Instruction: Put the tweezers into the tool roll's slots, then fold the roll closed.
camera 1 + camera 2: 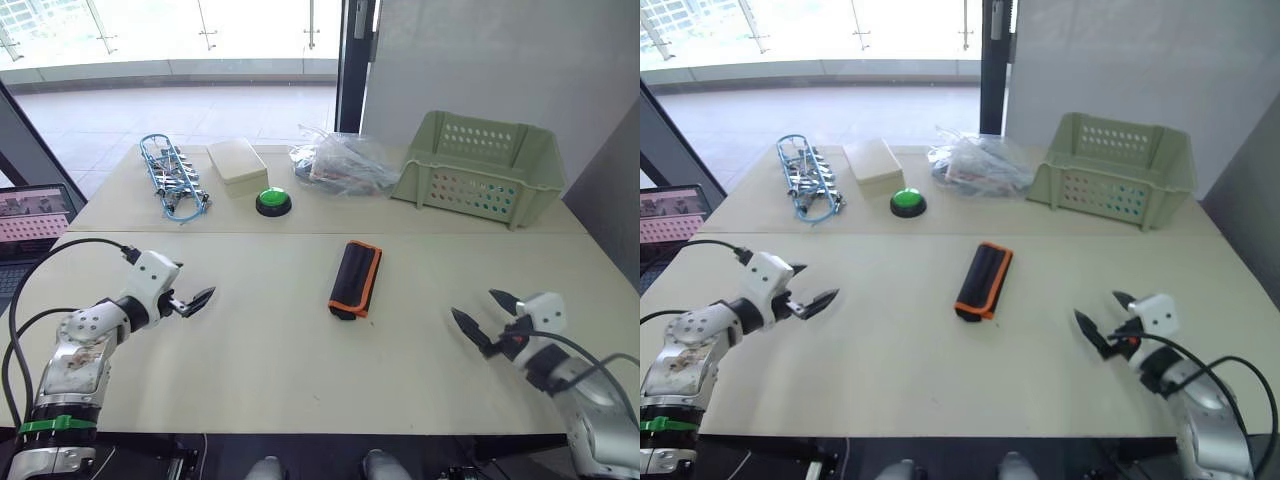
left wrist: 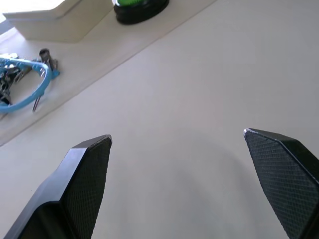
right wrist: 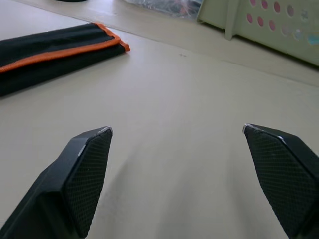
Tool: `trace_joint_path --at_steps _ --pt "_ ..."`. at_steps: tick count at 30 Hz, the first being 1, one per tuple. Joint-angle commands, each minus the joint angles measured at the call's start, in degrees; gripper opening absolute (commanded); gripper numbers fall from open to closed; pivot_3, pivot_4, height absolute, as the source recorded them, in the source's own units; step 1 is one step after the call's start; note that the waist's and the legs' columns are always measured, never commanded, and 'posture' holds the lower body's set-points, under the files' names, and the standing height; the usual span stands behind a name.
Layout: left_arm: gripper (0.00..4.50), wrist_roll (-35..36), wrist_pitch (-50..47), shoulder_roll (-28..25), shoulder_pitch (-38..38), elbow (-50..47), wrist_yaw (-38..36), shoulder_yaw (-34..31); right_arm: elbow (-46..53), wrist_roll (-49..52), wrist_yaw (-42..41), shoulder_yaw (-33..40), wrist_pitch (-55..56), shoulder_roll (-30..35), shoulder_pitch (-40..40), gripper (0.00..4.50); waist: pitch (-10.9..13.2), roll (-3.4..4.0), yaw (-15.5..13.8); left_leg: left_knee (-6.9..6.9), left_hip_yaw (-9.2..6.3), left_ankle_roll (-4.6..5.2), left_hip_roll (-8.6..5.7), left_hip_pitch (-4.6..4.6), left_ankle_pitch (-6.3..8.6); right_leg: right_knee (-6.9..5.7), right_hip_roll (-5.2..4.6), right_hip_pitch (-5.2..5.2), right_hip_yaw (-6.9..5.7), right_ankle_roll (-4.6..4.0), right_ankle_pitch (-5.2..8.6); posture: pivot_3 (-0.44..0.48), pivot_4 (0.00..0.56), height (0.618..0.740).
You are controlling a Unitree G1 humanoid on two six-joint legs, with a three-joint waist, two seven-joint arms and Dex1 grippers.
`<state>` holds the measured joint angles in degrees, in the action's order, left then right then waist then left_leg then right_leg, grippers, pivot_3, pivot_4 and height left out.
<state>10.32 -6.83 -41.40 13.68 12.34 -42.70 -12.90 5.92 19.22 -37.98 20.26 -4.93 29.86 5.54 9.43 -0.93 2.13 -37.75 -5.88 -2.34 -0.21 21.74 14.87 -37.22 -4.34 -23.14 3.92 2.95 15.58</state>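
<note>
The tool roll (image 1: 356, 278) lies folded shut in the middle of the table, a black bundle with orange edging, also seen in the right wrist view (image 3: 50, 55). Its slots are hidden inside the fold, and the tweezers are out of view. My left gripper (image 1: 196, 300) hovers low over the bare table well to the left of the roll, and its fingers (image 2: 84, 169) stand open with nothing between them. My right gripper (image 1: 478, 310) is to the right of the roll near the front edge, also open and empty (image 3: 177, 129).
Along the back of the table stand a green perforated basket (image 1: 480, 165), a crumpled plastic bag (image 1: 340, 160), a green button (image 1: 273, 201), a cream box (image 1: 237, 165) and a blue wire bundle (image 1: 172, 178). A laptop (image 1: 35, 215) sits off the table's left side.
</note>
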Motion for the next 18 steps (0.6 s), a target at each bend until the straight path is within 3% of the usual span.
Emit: trace_joint_path --at_steps 1,10,18 --pt "4.50 0.23 4.49 -1.62 -3.32 0.88 0.02 -3.40 2.49 0.63 0.05 4.44 3.73 0.07 5.78 4.46 0.00 0.00 -0.07 0.01 0.00 0.00 0.00 -0.01 0.00 0.00 0.00 0.01 0.00 0.00 0.00 0.000 0.150 0.740" --pt "4.50 2.94 7.02 1.45 -10.49 -1.56 0.31 -4.76 1.98 2.96 0.17 6.27 3.21 0.10 8.37 4.46 0.01 -0.02 0.27 0.02 0.05 0.00 0.06 -0.27 0.00 0.00 0.03 0.20 0.01 -0.02 -0.01 0.000 0.150 0.740" --pt "4.50 6.51 4.21 1.64 -11.56 -2.53 -1.69 -5.93 1.21 3.06 0.04 6.12 3.51 0.71 7.46 4.46 0.01 -0.02 0.11 0.03 0.06 0.01 0.04 -0.40 0.01 0.03 0.01 0.39 0.01 -0.02 -0.01 0.000 0.150 0.740"
